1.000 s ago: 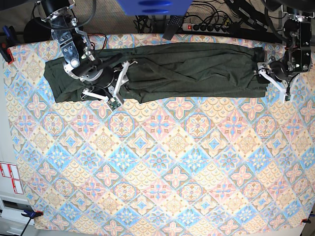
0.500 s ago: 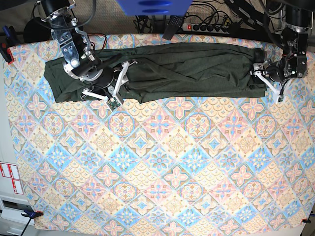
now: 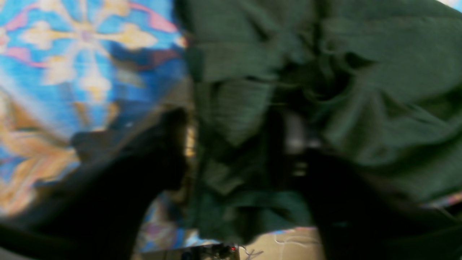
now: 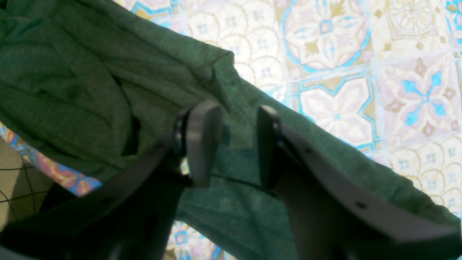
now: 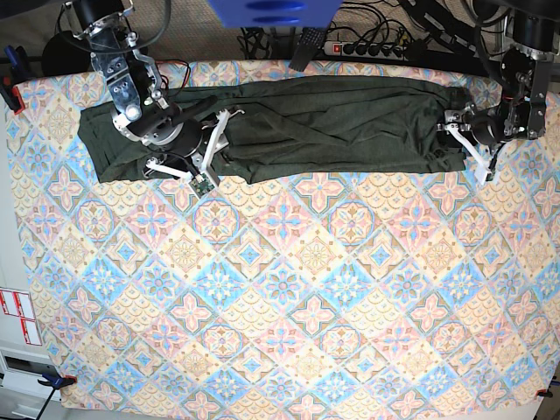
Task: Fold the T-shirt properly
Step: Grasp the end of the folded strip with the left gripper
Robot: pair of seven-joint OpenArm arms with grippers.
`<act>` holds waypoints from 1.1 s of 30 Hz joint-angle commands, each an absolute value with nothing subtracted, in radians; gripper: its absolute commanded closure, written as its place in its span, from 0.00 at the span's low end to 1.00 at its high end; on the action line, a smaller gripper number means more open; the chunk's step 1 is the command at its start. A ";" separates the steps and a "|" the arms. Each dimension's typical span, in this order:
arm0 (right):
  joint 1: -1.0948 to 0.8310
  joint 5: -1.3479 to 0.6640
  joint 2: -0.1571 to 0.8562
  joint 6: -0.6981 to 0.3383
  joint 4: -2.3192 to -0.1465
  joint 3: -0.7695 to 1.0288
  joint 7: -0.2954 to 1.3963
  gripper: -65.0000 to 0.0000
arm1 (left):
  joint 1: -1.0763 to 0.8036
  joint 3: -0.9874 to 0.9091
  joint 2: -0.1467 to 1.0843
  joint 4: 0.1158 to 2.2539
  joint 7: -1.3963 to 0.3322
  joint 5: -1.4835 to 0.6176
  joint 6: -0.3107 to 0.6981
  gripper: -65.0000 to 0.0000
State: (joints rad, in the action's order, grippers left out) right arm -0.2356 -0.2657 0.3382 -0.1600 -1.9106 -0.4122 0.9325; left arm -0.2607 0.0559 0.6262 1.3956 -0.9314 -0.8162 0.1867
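Observation:
The T-shirt (image 5: 332, 122), dark olive green, lies stretched in a long band across the back of the table. My right gripper (image 5: 206, 144) rests over its left part. In the right wrist view the right gripper (image 4: 234, 144) stands open, both fingers (image 4: 202, 144) well above flat T-shirt fabric (image 4: 72, 72) near its lower edge. My left gripper (image 5: 459, 144) is at the shirt's right end. The left wrist view is blurred. There the left gripper (image 3: 238, 151) has its jaws apart, astride a bunched fold of the T-shirt (image 3: 379, 54).
A tile-patterned cloth (image 5: 289, 280) covers the whole table in front of the shirt. Behind the table's back edge lie a power strip (image 5: 367, 48) and cables. Red-and-white labels sit at the left edge.
The left arm has moved left onto the shirt's right end, its jaws have stayed open, and the fabric there has bunched slightly. The right arm has not moved.

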 commanded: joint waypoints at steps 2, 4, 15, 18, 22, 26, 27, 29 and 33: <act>-0.226 -0.271 0.346 -0.160 -1.929 -0.407 0.915 0.70 | -0.266 0.065 0.619 1.400 -0.958 -0.858 0.252 0.70; -0.226 -0.271 0.346 -0.160 -1.929 -0.407 0.915 0.70 | -0.266 0.061 0.618 1.400 -0.958 -0.858 0.294 0.78; -0.226 -0.271 0.346 -0.160 -1.929 -0.403 0.915 0.70 | -0.259 -0.088 0.616 1.400 -0.957 -0.851 0.306 1.00; -0.226 -0.271 0.346 -0.160 -1.929 -0.403 0.915 0.70 | -0.259 -0.140 0.625 1.400 -0.957 -0.849 0.306 1.00; -0.228 -0.271 0.346 -0.160 -1.929 -0.404 0.915 0.70 | -0.255 -0.202 0.648 1.397 -0.955 -0.800 0.308 1.00; -0.229 -0.271 0.346 -0.160 -1.931 -0.407 0.915 0.70 | -0.214 -0.243 0.650 1.394 -0.955 -0.702 0.311 1.00; -0.229 -0.271 0.346 -0.160 -1.931 -0.407 0.915 0.70 | -0.208 -0.252 0.650 1.394 -0.955 -0.682 0.311 1.00; -0.229 -0.271 0.346 -0.160 -1.931 -0.407 0.915 0.70 | -0.189 -0.263 0.650 1.394 -0.955 -0.648 0.311 1.00; -0.231 -0.271 0.346 -0.160 -1.933 -0.407 0.915 0.70 | -0.153 -0.265 0.651 1.394 -0.955 -0.587 0.312 1.00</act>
